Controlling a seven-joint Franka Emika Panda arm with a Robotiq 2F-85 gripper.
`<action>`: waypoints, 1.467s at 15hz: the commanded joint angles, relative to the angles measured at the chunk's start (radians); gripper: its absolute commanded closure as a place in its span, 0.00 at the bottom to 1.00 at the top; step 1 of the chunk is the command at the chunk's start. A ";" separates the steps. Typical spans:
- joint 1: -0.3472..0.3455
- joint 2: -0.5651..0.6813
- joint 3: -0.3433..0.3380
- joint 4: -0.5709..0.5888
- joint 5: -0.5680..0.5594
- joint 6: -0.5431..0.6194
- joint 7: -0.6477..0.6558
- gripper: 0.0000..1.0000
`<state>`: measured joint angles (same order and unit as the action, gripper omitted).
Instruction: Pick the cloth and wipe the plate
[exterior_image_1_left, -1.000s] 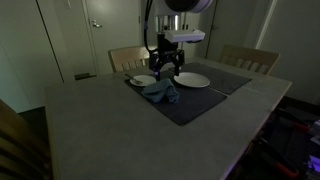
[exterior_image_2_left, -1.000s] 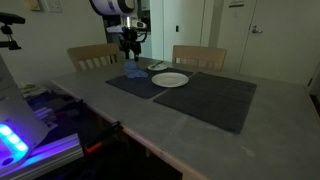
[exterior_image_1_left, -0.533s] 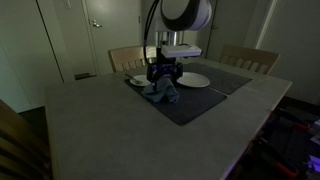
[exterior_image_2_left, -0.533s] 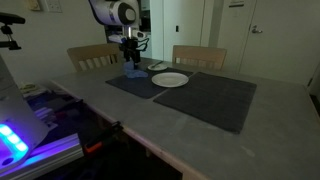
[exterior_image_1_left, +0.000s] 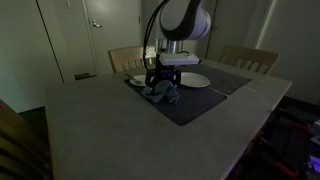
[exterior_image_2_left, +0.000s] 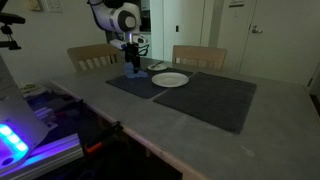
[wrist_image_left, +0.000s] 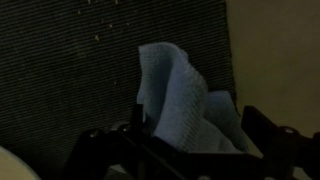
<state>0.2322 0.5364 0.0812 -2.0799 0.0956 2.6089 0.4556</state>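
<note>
Gripper (exterior_image_1_left: 160, 80) has dropped onto the blue cloth (wrist_image_left: 175, 90).
Its fingers (wrist_image_left: 265, 135) stand wide, straddling the cloth on the dark placemat (wrist_image_left: 60, 70).

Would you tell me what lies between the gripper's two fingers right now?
The blue cloth, bunched on the dark placemat; the wrist view shows it inside the open gripper.
</note>
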 joint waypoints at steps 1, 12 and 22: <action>0.003 0.016 -0.003 -0.010 0.031 0.040 -0.015 0.00; 0.009 0.015 -0.016 0.001 0.009 0.061 -0.039 0.73; 0.008 -0.052 -0.073 0.073 -0.088 -0.037 -0.079 0.97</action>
<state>0.2321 0.5241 0.0426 -2.0267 0.0393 2.6330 0.3874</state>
